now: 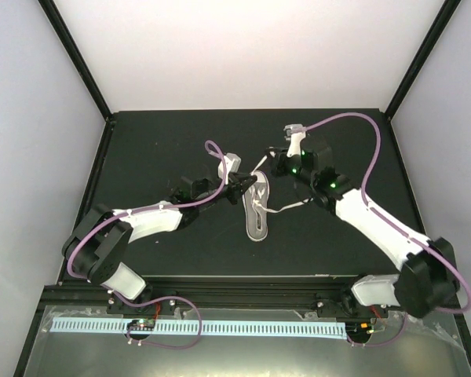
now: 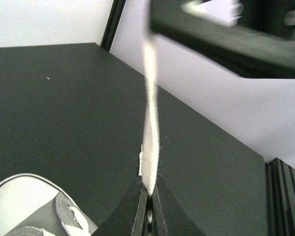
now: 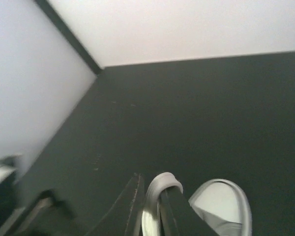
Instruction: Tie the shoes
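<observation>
Lying centred on the black table, a grey sneaker has both grippers at its far end: left gripper clamped on a taut white lace, right gripper pinching a lace loop.

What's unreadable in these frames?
- Top view: any knot on the shoe is too small to see, and the left gripper overlaps its far end.
- Left wrist: where the lace meets the right gripper is blurred and cropped by the top edge.
- Right wrist: the lace below the fingers and most of the shoe are cut off by the bottom edge.
</observation>
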{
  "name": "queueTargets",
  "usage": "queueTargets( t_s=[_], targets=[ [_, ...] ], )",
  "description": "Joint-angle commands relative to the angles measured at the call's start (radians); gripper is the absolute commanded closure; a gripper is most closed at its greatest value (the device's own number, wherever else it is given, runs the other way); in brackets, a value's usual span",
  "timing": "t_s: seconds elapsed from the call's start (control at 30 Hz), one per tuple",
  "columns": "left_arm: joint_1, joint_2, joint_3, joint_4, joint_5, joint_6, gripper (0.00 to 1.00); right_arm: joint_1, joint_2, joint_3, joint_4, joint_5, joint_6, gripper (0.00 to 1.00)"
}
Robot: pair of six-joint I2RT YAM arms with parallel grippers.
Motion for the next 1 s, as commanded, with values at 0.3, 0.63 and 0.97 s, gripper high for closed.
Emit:
queueTargets(
  t_s=[0.3,0.63,0.97],
  targets=[
    [-0.005,-0.008,0.045,-0.213,-0.044,-0.069,0.98,-0.131,0.144,0.060,-0.139,0.054,0.046,0.13],
    [-0.005,-0.037,0.056,-0.333,-0.047,-0.019,0.98,-0.221,-0.017,-0.157,-0.328,0.155,0.066,0.07],
    [-0.006,-0.080,0.040,-0.373,-0.077,-0.004,0.98,-0.221,0.167,-0.154,-0.342,0.162,0.106,0.12]
  ],
)
